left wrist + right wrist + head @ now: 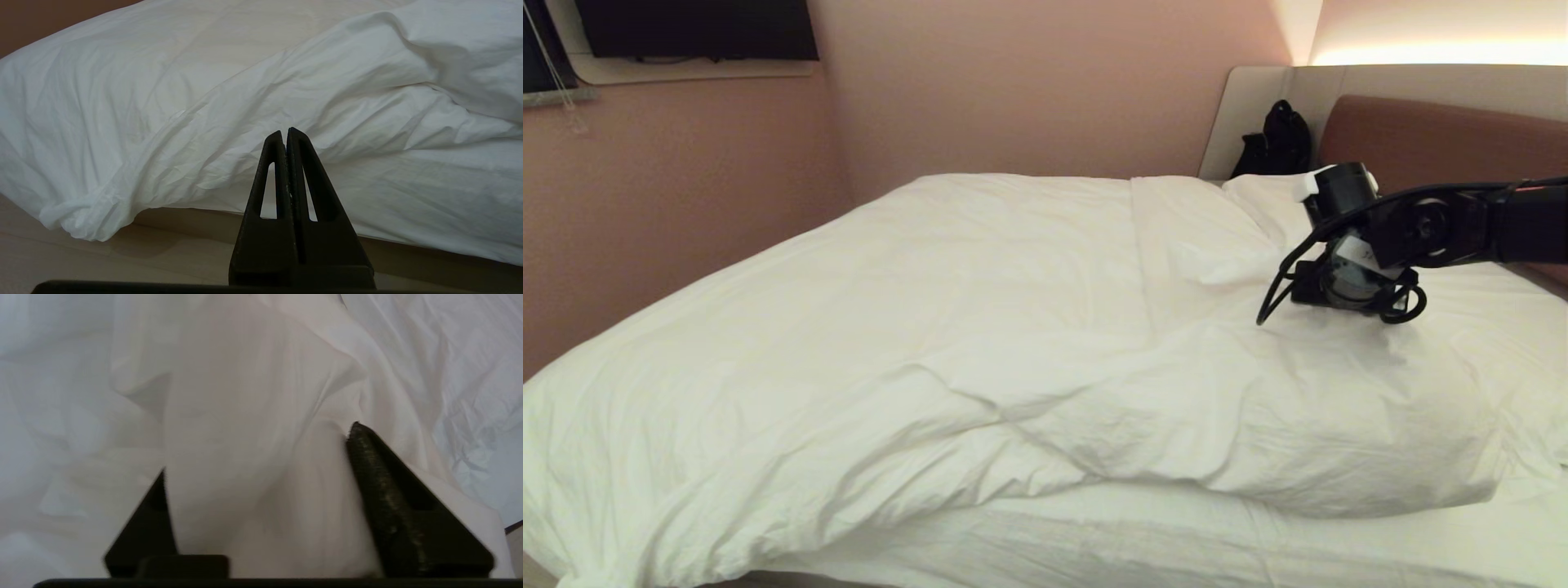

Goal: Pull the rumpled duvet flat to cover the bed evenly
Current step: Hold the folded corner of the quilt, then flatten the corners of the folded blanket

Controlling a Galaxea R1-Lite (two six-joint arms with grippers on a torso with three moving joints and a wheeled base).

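The puffy white duvet (980, 327) lies rumpled over the bed (1135, 543), its near edge bunched in a thick roll with a strip of mattress sheet bare below. My right gripper (1347, 286) reaches in from the right and presses down into the duvet near the headboard end. In the right wrist view my right gripper (259, 448) is open, and a raised fold of duvet (253, 416) bulges between its spread fingers. My left gripper (284, 131) is shut and empty. It hangs low beside the bed, clear of the duvet's drooping edge (94, 220).
A reddish-brown headboard (1421, 131) and a white pillow (1262, 204) are at the far right. A black bag (1278, 139) leans in the corner behind the pillow. Pink walls run close along the bed's far side. The grey-beige platform base (184, 220) shows under the duvet.
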